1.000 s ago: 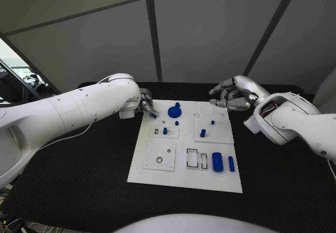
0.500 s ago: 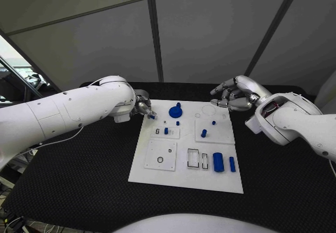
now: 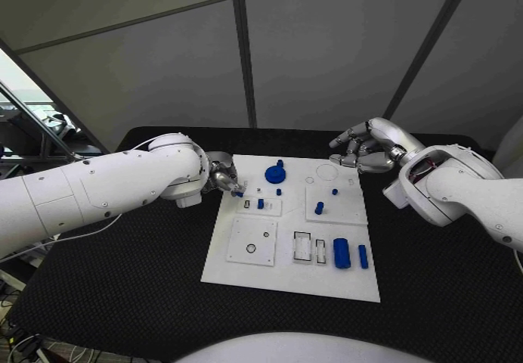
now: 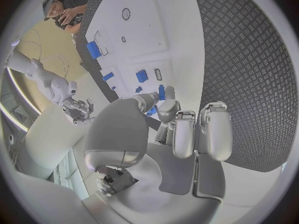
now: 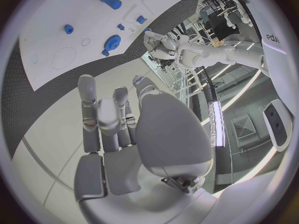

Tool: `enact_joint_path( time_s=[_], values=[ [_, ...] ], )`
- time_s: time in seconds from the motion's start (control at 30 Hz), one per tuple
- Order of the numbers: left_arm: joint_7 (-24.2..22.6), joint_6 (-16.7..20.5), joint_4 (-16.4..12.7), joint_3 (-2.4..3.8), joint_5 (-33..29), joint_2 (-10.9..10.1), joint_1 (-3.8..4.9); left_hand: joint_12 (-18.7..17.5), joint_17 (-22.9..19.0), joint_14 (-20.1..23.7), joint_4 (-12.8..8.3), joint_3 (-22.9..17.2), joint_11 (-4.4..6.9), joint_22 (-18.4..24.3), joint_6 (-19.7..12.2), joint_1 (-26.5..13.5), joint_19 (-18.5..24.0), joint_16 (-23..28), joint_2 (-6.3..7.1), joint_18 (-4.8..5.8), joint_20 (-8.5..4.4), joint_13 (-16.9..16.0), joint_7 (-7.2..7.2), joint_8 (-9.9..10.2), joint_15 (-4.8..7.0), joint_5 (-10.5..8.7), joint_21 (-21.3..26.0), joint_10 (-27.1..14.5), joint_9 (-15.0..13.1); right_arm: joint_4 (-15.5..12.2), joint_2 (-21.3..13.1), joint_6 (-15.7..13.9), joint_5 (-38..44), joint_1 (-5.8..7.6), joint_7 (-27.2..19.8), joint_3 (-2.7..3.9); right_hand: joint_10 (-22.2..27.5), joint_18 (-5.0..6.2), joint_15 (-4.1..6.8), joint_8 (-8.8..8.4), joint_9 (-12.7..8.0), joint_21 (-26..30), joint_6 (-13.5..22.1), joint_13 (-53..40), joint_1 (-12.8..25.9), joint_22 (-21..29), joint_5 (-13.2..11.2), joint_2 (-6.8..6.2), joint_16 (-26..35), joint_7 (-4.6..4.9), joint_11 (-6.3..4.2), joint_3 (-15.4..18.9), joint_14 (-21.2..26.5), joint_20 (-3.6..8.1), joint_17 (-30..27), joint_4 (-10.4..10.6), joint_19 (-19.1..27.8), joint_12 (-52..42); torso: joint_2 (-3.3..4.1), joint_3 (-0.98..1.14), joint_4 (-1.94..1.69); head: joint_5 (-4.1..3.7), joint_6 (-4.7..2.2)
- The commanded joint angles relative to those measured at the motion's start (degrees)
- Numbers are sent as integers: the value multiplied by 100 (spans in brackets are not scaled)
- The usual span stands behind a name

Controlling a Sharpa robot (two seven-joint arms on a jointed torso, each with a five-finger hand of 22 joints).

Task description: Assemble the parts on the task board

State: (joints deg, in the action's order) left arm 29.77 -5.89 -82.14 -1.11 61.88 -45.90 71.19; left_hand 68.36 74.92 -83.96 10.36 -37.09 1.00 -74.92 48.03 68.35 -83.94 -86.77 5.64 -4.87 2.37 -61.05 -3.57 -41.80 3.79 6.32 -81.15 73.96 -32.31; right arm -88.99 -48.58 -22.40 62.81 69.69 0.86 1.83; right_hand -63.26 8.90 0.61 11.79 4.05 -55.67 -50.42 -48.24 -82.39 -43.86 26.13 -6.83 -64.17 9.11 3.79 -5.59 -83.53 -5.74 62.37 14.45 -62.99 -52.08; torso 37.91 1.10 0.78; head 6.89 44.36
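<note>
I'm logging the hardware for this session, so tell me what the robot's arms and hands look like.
Both arms are bulky, smooth, glossy white shells with rounded segments and small dark screw holes, seen on the left arm and right arm. A thin cable trails from the left arm. The left hand and right hand are silver metallic, with many jointed fingers and pale grey pads.
</note>
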Motion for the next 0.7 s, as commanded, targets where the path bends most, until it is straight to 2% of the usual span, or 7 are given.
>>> enact_joint_path(
  time_s=[0.03,0.27,0.7],
  values=[
    [125,358,-100,2,-36,-28,-25,41,1212,-513,-580,-607,-2,-891,-6,-58,-115,-33,20,252,-23,-11,38,-36,47,-14,-34,40,-6,8,12,29,-2,11,-49,3,-35,17,1,21,-1,33,-12,4,31,3,33,3,27,-18,-3,-12,-46,2,5,35,-51,-18,9,1,5,5,2],
    [219,577,-245,-1,-32,-54,-87,91,1212,-514,-613,-632,5,-926,5,-94,-145,-35,43,264,-29,-66,45,-41,54,-19,-80,92,-13,24,19,34,15,11,-54,3,-33,17,2,24,0,35,-15,9,29,5,50,5,30,-19,-3,-16,-47,2,6,38,-53,-16,14,0,6,0,9],
    [389,588,-317,-2,-9,-7,-135,140,1213,-514,-633,-637,12,-950,24,-144,-165,-37,68,272,-35,-120,55,-53,59,-25,-109,138,-23,52,25,36,23,11,-35,2,-37,16,3,31,1,34,-24,8,27,0,70,9,34,-20,-5,-22,-49,4,7,43,-59,-23,11,3,8,-1,40]
  ],
)
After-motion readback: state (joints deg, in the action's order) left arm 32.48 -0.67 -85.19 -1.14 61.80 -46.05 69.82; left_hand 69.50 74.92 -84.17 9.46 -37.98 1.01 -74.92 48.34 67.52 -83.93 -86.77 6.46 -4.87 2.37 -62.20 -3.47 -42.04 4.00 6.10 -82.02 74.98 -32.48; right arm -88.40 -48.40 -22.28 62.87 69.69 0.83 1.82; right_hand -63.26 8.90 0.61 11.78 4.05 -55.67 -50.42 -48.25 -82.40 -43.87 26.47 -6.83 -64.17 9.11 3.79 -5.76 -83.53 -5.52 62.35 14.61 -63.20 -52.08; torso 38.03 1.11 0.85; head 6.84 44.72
